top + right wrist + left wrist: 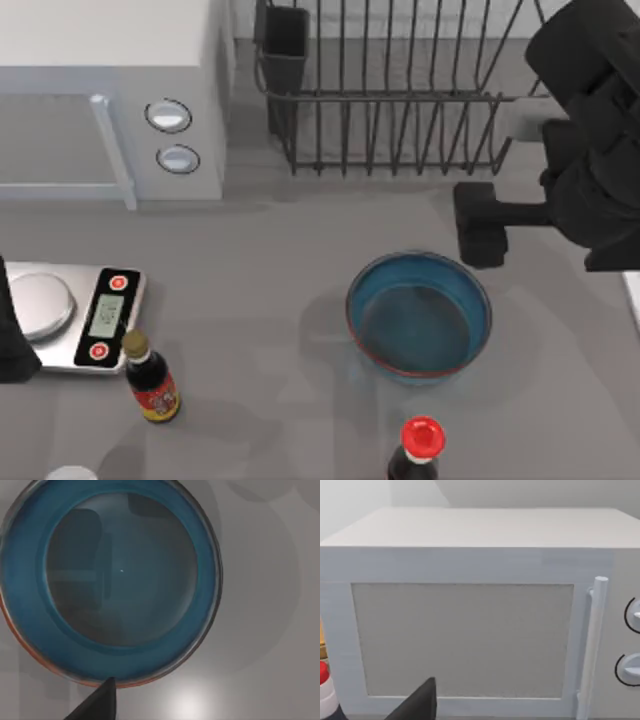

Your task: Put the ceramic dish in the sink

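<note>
The ceramic dish [420, 315] is a round blue-teal bowl with a reddish-brown rim, standing empty on the grey table right of centre. My right gripper [481, 236] hovers just behind the dish's far right rim, above the table and apart from the dish. The right wrist view looks straight down into the ceramic dish [115, 580], with a dark tip of the gripper at the dish's rim. A pale strip at the table's right edge is the sink [634, 298], mostly cut off. My left arm [10, 340] is parked at the far left beside the scale.
A white microwave [110, 90] fills the back left, and a dark wire dish rack [390, 90] stands behind the dish. A silver scale [70, 315] and a soy bottle [152, 378] sit at the left. A red-capped bottle [420, 450] stands near the front edge.
</note>
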